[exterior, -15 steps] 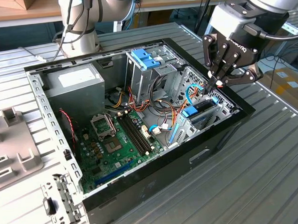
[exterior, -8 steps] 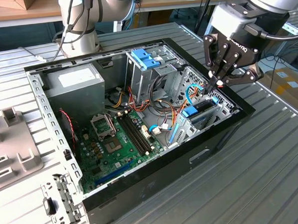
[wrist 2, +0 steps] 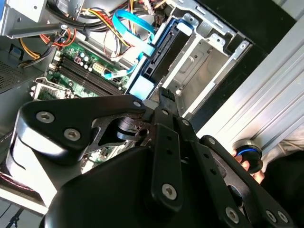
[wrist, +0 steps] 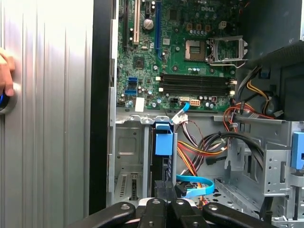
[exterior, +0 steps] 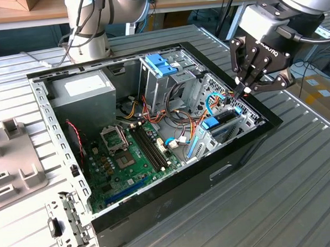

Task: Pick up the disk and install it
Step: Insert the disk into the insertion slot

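Closest to us, the gripper [exterior: 244, 90] is pinched closed on nothing just above the disk [wrist 2: 167, 51], which stands on edge in the grey drive cage [wrist 2: 211, 54]; we judge it nearly installed, needing only a straight seating press.

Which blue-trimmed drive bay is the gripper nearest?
The one holding the disk; the gripper hangs just above it. The cage with blue clips sits farther off, toward the exterior view's left.

Blue-railed black disk [wrist 2: 166, 51], green motherboard [exterior: 128, 158], black case [exterior: 212, 179], silver table [exterior: 301, 194].
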